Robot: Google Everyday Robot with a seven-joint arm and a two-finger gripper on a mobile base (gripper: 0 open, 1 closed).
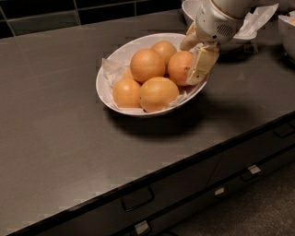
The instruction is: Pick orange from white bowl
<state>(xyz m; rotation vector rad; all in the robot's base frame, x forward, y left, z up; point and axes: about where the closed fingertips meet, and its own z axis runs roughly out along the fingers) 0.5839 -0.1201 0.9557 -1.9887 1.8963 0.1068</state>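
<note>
saw a dark countertop [60,129] filling most of the camera view, with drawer fronts [137,199] along its near edge. found the white bowl [138,42] sitting toward the back right of it, wide and shallow, lined with crinkled white paper [110,69], probably to keep the fruit from rolling against the glaze. counted five fruits heaped inside, four paler oranges [147,65] crowding the middle and left. picked out the orange [179,69], slightly redder, at the right end of the heap beside the rim, the easiest one to reach from that side. followed the white arm [216,20] coming down from the upper right, over another paper-lined bowl [191,9] behind. placed the gripper [191,62] at the bowl's right rim, parted to about the fruit's width, with the near finger [203,64] laid against the orange's right side and the far finger [189,41] behind it. judged this a straddle set up for a squeeze: orange bracketed but resting in the bowl, not lifted.
</note>
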